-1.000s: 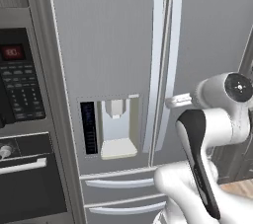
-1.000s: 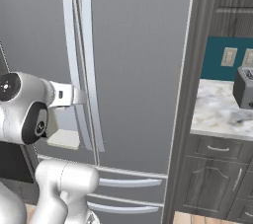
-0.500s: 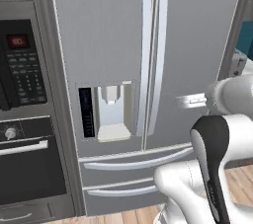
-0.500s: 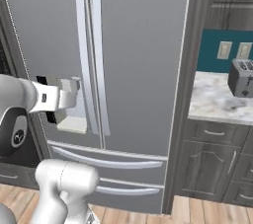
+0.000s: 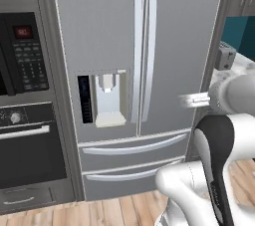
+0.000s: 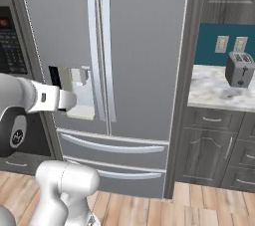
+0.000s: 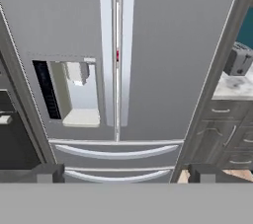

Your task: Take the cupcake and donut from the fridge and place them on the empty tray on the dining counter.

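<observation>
Kitchen — closed fridge (image 5: pixel 144 46); fingers (image 7: pixel 48 172) spread

The arm (image 5: pixel 219 170) is glossy white with rounded, tube-like segments. A black band wraps one joint, curving down the link like a dark stripe. In the right base view a black round cap with a small pale mark (image 6: pixel 18 135) sits on a joint. The wrist end (image 6: pixel 52 98) is a white cylinder with small dark marks.
</observation>
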Motion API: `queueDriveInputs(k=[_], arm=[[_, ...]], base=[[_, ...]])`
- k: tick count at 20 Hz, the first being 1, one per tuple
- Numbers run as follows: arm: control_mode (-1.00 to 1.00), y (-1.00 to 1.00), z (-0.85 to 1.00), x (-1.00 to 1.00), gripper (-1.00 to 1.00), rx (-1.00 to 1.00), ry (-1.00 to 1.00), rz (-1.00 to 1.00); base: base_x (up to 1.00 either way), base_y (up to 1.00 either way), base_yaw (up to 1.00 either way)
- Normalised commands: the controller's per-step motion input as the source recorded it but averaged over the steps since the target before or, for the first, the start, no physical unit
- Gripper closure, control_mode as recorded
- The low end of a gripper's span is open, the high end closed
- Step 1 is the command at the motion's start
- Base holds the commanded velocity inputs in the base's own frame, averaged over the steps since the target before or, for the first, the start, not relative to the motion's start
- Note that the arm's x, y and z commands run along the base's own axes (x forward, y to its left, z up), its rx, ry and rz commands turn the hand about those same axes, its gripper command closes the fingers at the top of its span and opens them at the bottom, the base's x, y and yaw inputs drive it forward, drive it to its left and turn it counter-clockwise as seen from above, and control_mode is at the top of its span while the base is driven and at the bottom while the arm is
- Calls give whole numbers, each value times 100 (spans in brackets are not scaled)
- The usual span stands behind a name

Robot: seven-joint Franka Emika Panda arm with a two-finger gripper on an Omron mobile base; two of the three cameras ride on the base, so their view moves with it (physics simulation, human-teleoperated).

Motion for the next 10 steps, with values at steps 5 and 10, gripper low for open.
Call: queueDriveInputs(k=[5, 10], arm=[[-100, 0, -1, 96, -100, 0, 1, 0], [-100, -2, -5, 83, -100, 0, 0, 0]], base=[[0, 0, 0], [0, 0, 0]])
